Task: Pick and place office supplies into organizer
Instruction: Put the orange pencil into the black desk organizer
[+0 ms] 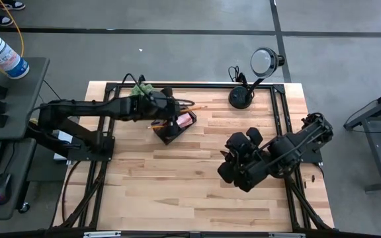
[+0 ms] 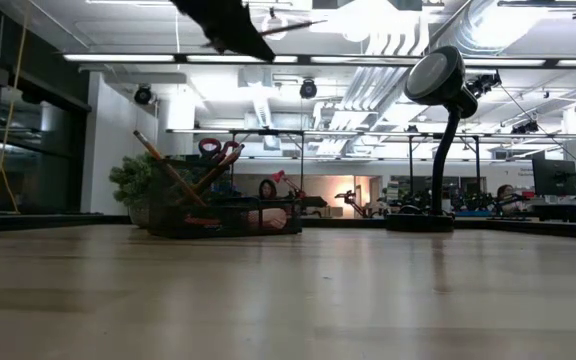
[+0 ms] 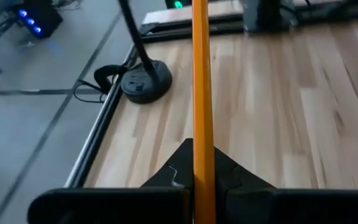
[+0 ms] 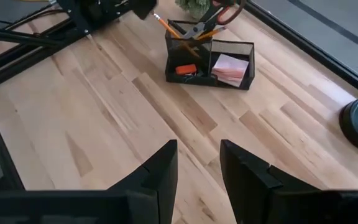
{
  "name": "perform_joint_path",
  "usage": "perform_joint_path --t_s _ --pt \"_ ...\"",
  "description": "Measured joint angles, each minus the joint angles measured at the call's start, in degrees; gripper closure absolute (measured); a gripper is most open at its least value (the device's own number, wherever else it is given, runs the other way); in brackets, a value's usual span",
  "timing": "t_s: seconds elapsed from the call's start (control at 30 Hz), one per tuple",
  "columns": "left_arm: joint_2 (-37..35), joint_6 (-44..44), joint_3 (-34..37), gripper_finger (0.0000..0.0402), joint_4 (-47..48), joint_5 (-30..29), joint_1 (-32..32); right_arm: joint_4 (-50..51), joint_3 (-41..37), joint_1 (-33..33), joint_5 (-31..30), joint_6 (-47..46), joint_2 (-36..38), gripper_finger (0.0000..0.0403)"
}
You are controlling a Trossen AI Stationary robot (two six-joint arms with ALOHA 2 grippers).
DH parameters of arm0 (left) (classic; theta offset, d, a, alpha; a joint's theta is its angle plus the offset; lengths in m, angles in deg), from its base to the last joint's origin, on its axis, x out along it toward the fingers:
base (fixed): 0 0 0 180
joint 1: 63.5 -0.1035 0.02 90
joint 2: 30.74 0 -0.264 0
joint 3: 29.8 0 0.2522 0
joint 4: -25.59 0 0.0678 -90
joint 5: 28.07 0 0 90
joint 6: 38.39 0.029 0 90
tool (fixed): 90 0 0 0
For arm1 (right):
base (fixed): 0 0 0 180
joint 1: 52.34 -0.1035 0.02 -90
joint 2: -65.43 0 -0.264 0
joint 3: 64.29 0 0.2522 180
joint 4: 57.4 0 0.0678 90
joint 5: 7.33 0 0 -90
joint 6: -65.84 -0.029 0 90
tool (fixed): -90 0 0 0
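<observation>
- The organizer [image 4: 209, 59], a small black mesh desk box with compartments, sits toward the far side of the pale wooden tabletop [image 1: 190, 185], near the green spiky plant [image 2: 133, 180], with the left arm's tool [image 1: 166, 111] directly over it.
- That left tool is clenched on a long orange-yellow pencil [image 3: 201, 93]; in its own wrist view the shaft runs straight out between the two dark fingers [image 3: 229, 177].
- To finish well, I'd say the pencil should go down tip-first into the tall compartment, where another pencil [image 2: 168, 168] and the red-handled scissors [image 4: 219, 15] already lean, aimed for a free gap so it doesn't snag on their handles.
- The descent should stay near vertical, with release only once the lower end is well inside the walls; let go high and the pencil may tip out onto the wood.
- A pink sticky-note pad [image 4: 230, 67] and a small red-orange block [image 4: 186, 70] fill the lower sections, so those are best avoided.
- The box looks light; a sideways nudge could shove it.
- The right tool [image 4: 197, 168] hangs released, jaws apart, above bare wood well apart from the box.
- The black round-headed lamp [image 1: 256, 76] stands off to the right.
</observation>
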Motion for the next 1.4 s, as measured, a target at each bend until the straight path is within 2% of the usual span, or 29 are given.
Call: perform_joint_path --t_s 0.3,0.47,0.73,1.07,1.23,1.4 --pt "0.0 -9.6 14.7 0.0402 -21.7 1.3 -1.5 0.0 0.0 0.0 0.5 1.7 0.0 0.0289" --pt "-0.5 -12.4 22.8 0.0401 -38.1 0.9 -1.4 0.0 0.0 0.0 0.5 1.7 0.0 0.0289" --pt "-0.7 -14.5 32.3 0.0402 -54.1 -4.5 -1.5 -0.2 0.0 0.0 1.6 1.6 0.0 0.0289" --pt "-0.5 -10.8 46.0 0.0401 -82.4 -13.0 -1.5 -1.5 0.0 0.0 1.6 1.5 0.0 0.0289" --pt "0.3 -12.6 50.1 0.0401 -89.0 -15.1 -1.5 -1.6 0.0 0.1 1.5 1.8 0.0 0.0289" --pt "1.7 -12.6 50.4 0.0401 -90.0 -15.8 -1.5 -1.7 0.0 0.8 1.5 1.9 0.0 0.0289"
